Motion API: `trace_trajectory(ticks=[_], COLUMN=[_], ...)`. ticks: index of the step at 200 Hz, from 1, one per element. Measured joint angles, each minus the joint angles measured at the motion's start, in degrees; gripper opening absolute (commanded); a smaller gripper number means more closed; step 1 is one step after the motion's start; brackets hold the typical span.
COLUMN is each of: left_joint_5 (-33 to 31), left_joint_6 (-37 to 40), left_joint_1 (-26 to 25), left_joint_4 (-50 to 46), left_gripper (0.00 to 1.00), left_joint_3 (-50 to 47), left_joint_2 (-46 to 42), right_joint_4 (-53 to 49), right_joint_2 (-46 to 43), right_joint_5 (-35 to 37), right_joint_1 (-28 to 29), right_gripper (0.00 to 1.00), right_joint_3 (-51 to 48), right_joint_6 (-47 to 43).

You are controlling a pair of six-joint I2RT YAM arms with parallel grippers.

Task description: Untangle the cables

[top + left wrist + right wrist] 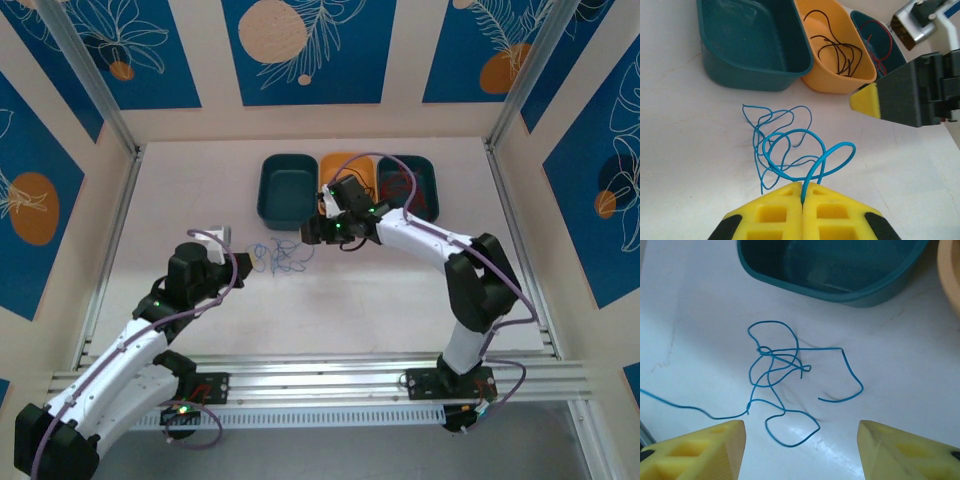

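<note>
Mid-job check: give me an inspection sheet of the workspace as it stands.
Surface: white table, bare around the tangle.
Job's things: blue cable loosely tangled on the table; black cable in orange bin; red cable in right teal bin; left teal bin empty.
Clutter: nothing seen.
Grippers: left gripper shut on the blue cable; right gripper open above the tangle, holding nothing.
Cables: purple arm cables run along both arms.
Surroundings: blue patterned wall panels; aluminium rails at near edge.

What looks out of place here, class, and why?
The thin blue wire lies in a tangled heap on the white table, not in a bin; the thin black wire already sits in the orange plastic bin. The closed left gripper pinches one strand.
</note>
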Motion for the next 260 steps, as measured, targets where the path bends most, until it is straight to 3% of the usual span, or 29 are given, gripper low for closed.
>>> trace_trajectory(ticks=[99,231,246,260], left_joint_5=[-4.6,-6.0,-6.0,-6.0], left_joint_6=[0.0,-0.3,-0.4,-0.4], left_joint_1=[0.0,0.0,0.0,0.0], left_joint_4=[-4.9,-5.7,-5.7,-5.7], left_gripper=[0.0,0.0,0.0,0.0], left_joint_3=[0.1,0.5,0.5,0.5], left_joint_2=[-1.3,0.7,1.0,1.0], right_joint_4=[-0.6,-2.9,-3.1,-3.3], right_joint_2=[11.5,16.7,17.7,18.5], right_joint_5=[0.1,-1.6,-1.8,-2.0], right_joint_1=[4.7,5.9,6.0,6.1], right_gripper=[0.55,0.53,0.51,0.4], right_joint_3=[9.9,14.2,14.8,15.4], right_joint_6=[-5.8,-11.9,-12.4,-13.1])
